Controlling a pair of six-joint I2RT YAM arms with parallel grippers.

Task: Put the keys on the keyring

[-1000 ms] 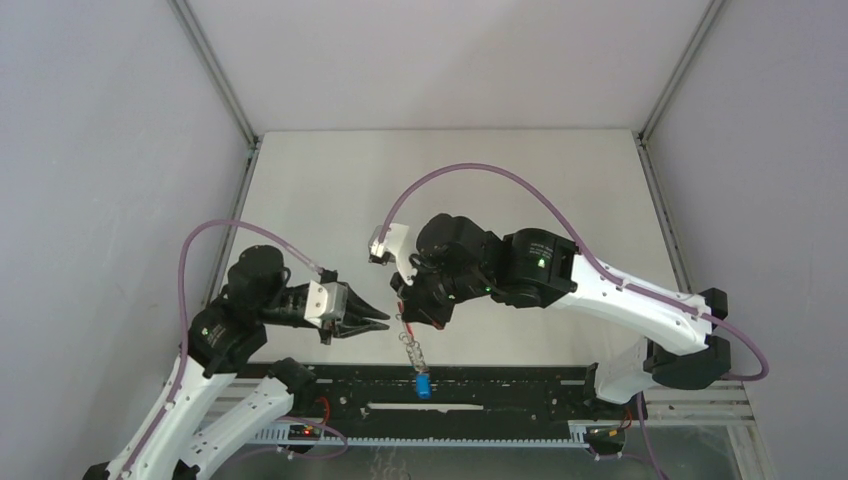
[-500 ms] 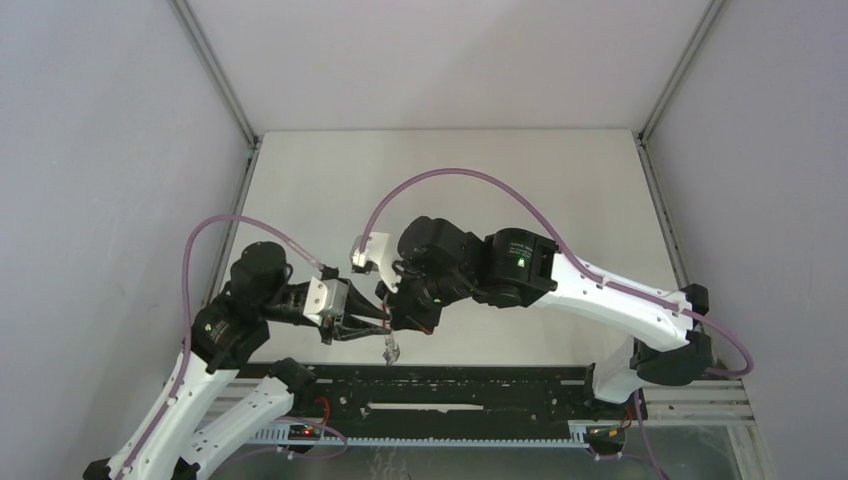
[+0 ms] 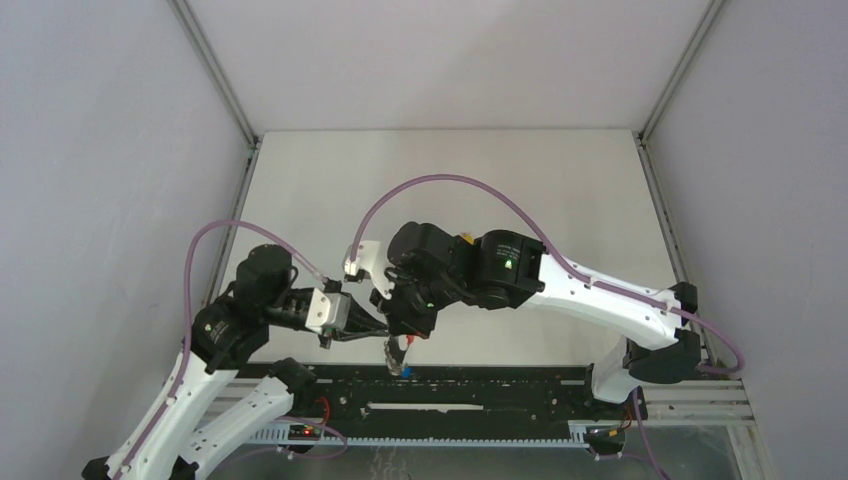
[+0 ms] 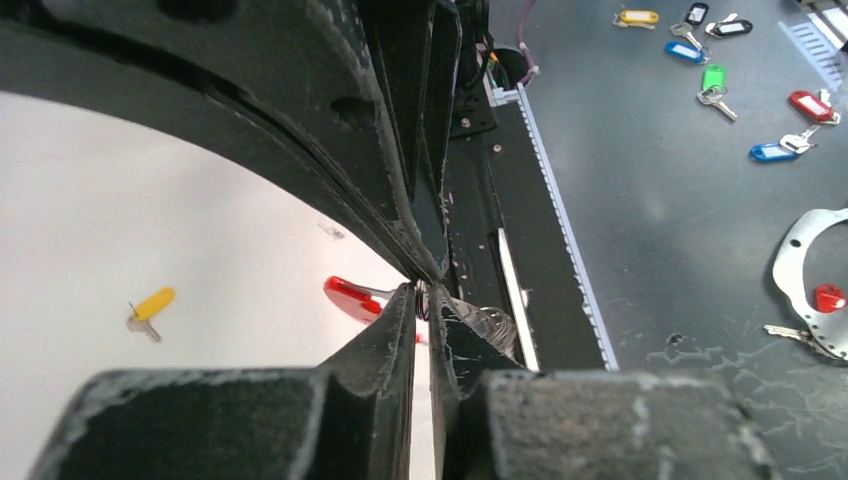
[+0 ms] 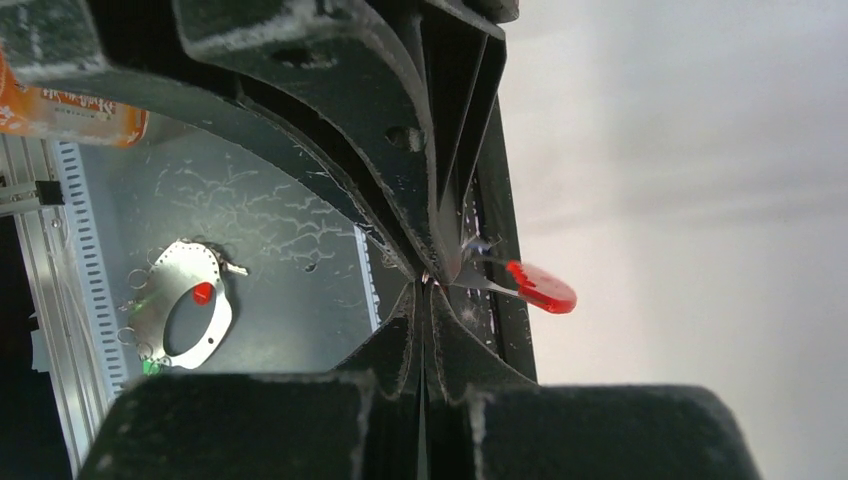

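My left gripper (image 3: pixel 384 327) and my right gripper (image 3: pixel 400 331) meet tip to tip near the table's front edge. Both are shut on the keyring's thin metal ring (image 4: pixel 421 294). Its red tag (image 4: pixel 352 298) sticks out beside the fingertips and also shows in the right wrist view (image 5: pixel 541 287). The grey chain (image 3: pixel 398 352) hangs below the grippers, with the blue-headed key (image 3: pixel 406 369) at its lower end. The yellow-headed key (image 4: pixel 150 305) lies loose on the white table, apart from both grippers.
A black rail (image 3: pixel 480 385) runs along the table's front edge, right under the hanging chain. On the floor beyond lie several coloured key tags (image 4: pixel 712 78) and a metal plate (image 5: pixel 190 300). White walls close in the table on three sides.
The right arm has carried the keyring left and down to the left gripper. The left gripper, open a second ago, has shut on the ring. The blue key swung left with the chain.
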